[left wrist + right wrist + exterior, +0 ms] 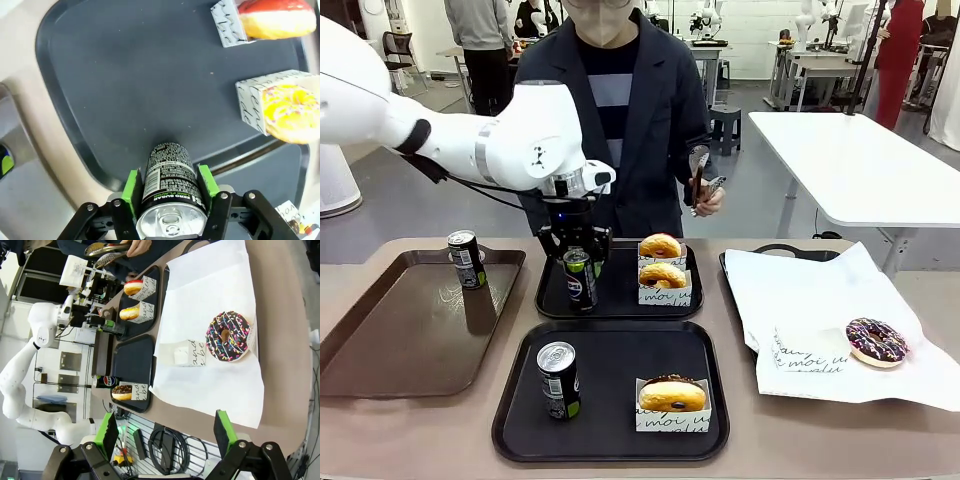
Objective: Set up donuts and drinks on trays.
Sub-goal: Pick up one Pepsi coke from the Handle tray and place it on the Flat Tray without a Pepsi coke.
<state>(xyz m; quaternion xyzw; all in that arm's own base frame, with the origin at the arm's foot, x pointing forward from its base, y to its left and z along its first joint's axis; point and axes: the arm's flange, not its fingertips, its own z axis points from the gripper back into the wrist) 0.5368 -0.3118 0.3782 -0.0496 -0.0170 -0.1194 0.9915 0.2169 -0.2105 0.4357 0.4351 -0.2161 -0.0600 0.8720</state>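
I see my left arm (470,140) reaching in over the bench (380,430), wrist pointing down at the far black tray (620,305). My left gripper (170,187) is partly closed, green pads pinching a Pepsi can (167,192) upright over that tray's near-left part. Beyond the gripper sit two sleeved donuts (287,112). The near tray (610,445) carries another can (559,380) and a donut (672,395). My right gripper (162,432) hangs spread, holding nothing, off to the side of the paper-lined tray's sprinkled donut (229,336).
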